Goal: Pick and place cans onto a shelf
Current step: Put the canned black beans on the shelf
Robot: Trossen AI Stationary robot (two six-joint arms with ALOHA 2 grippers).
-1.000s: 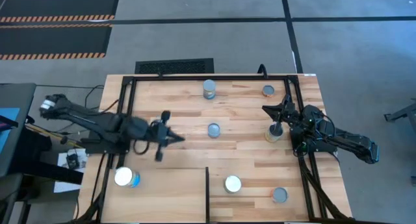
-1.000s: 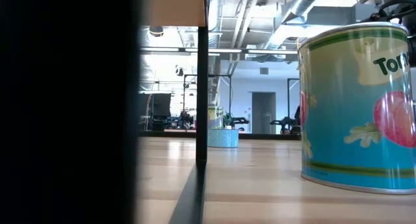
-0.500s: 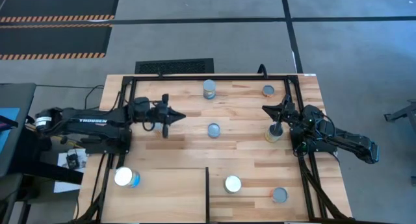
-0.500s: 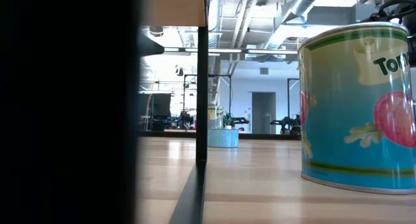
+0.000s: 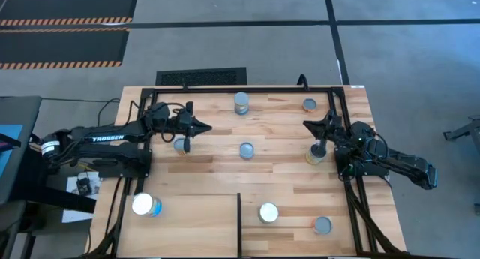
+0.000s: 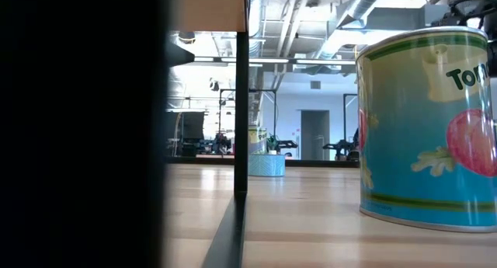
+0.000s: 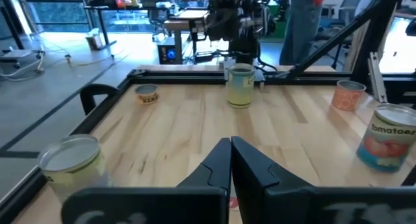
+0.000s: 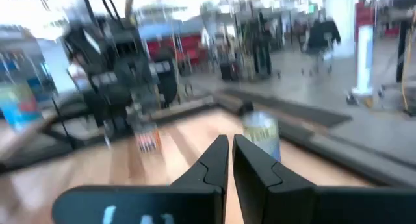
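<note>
Left tool (image 5: 204, 129) hovers over the striped-plank wooden desk (image 5: 285, 176) on its left half, fingers pressed together, gripping nothing. In the left wrist view the tool's tips (image 7: 230, 141) meet with only bare wood in front of them. A grey-topped tin can (image 5: 181, 145) stands just beside this tool, slightly nearer the front edge.

Right tool (image 5: 309, 124) sits near the right side rail. Its fingers are almost together with nothing between them, as the right wrist view (image 8: 230, 138) shows. A yellowish-label can (image 5: 316, 154) stands just beside it, partly hidden by the arm.

8 cans show from above:
- 2 near the far edge: a grey-topped can (image 5: 242, 103) and a low small tin (image 5: 309, 104).
- 1 silver-topped can (image 5: 247, 150) at desk centre.
- 1 white-topped can (image 5: 268, 212) and 1 grey-topped can (image 5: 323, 225) near the front right.
- 1 white-topped blue-label can (image 5: 146, 206) on the pale smooth plywood shelf (image 5: 191, 225) at front left.

The shelf's thin dark edge faces right. The low view shows a blue tomato-label can (image 6: 423, 128) close up at its right side.
</note>
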